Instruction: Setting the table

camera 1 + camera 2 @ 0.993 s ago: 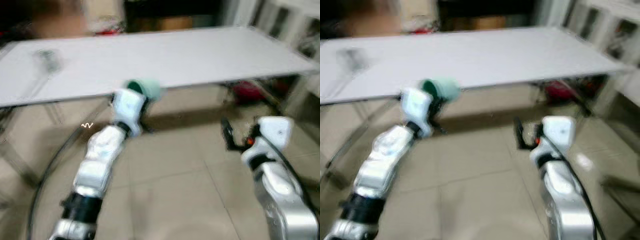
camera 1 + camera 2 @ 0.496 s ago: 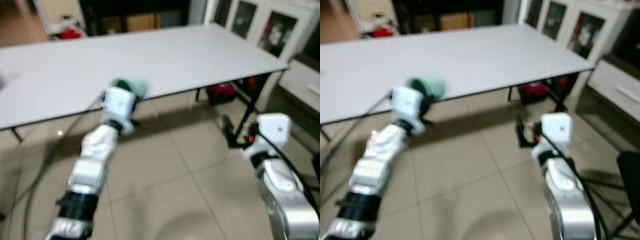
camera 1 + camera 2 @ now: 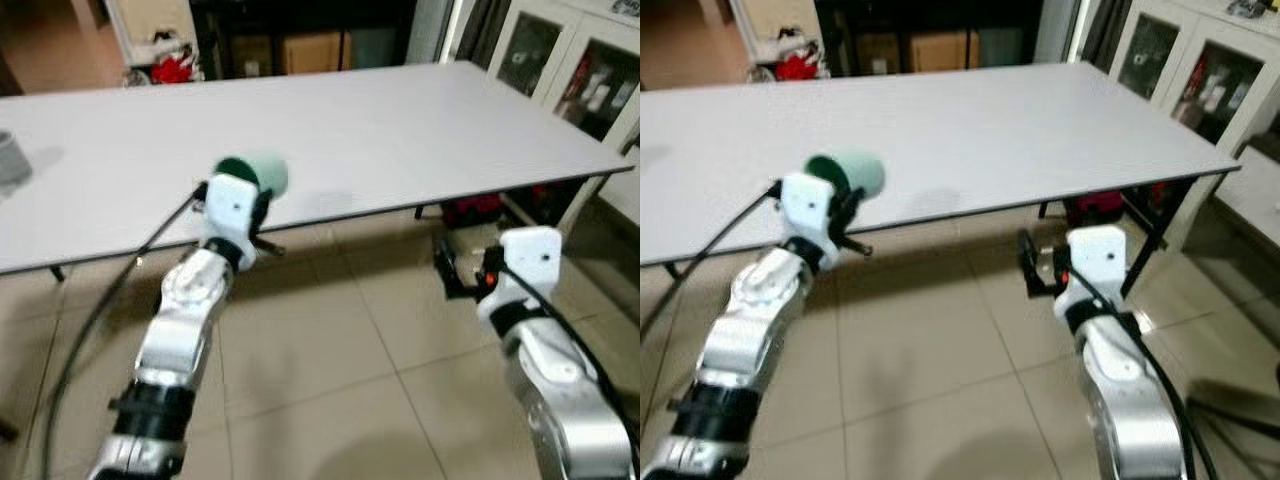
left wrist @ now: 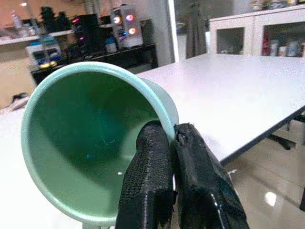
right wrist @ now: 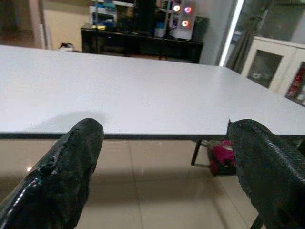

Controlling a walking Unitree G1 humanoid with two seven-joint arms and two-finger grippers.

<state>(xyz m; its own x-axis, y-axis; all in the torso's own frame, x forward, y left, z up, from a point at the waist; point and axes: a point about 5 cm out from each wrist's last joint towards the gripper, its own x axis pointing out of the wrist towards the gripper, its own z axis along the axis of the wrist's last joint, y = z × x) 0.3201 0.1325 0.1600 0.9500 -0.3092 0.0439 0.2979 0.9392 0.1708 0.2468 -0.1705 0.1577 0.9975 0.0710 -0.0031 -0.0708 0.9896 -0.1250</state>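
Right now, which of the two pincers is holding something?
The left pincer: its fingers pinch the rim of the mint-green cup at the white table edge. The right pincer is open, empty.

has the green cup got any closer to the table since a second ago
Yes. Judged against the white table, the green cup pinched in the left gripper sat at its near edge before; now it reaches over the edge, above the tabletop.

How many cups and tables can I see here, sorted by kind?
Green cups: 1, the green cup pinched at its rim by the left gripper.
Grey cups: 1, the grey cup standing on the table's far left.
White tables: 1, the table.
Total: 3.
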